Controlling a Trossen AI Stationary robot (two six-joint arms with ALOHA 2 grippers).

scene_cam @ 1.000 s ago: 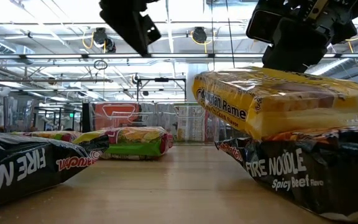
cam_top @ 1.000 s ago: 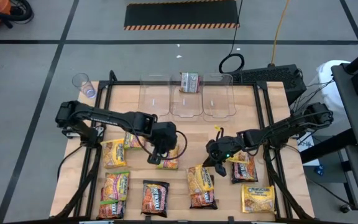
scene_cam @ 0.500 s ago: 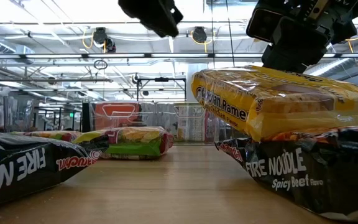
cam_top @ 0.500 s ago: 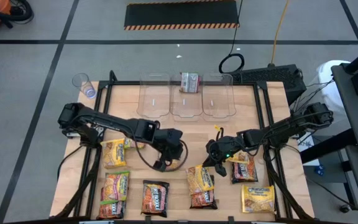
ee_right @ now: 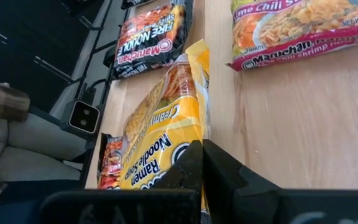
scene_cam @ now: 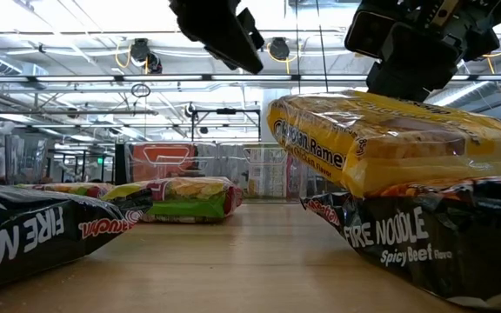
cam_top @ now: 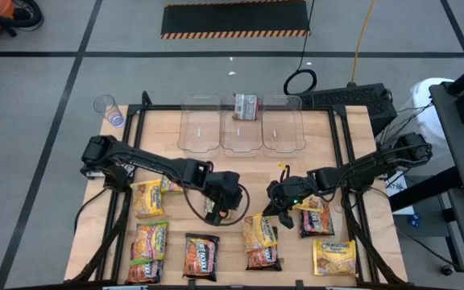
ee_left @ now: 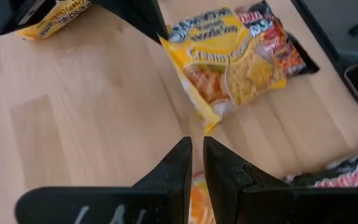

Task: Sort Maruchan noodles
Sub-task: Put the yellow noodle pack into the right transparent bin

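Observation:
Maruchan noodle packets lie flat across the near half of the table. A yellow packet (cam_top: pixel 258 232) lies on a dark Fire Noodle packet (cam_top: pixel 263 258) near the middle. My right gripper (cam_top: pixel 274 211) is shut at this yellow packet's far right corner. My left gripper (cam_top: pixel 235 212) hangs in the air just left of it, well above the wood in the low view (scene_cam: pixel 233 43). Its fingers stand a narrow gap apart (ee_left: pixel 196 144) with nothing between them. An orange packet (cam_top: pixel 215 211) lies under the left arm. My right gripper has the yellow packet by its far right corner (ee_left: pixel 165 38), pinched between the shut fingers. The fingers (ee_right: pixel 191 162) slant down from the table's right side and hide the exact spot. The packet (scene_cam: pixel 381 143) sits tilted, resting on the dark Fire Noodle packet (scene_cam: pixel 407 235).
Three clear bins (cam_top: pixel 200 127) (cam_top: pixel 241 135) (cam_top: pixel 283 129) stand at the far edge; the middle one holds a packet (cam_top: pixel 246 106). More packets lie at the near left (cam_top: pixel 147 198) (cam_top: pixel 147 251) (cam_top: pixel 200 256) and near right (cam_top: pixel 316 217) (cam_top: pixel 334 258). Bare wood lies between the bins and the arms.
My left gripper has moved toward the table's right edge and a little down, away from the orange packet toward the yellow one, tipping its fingers further from straight down. The right gripper and all packets have kept still.

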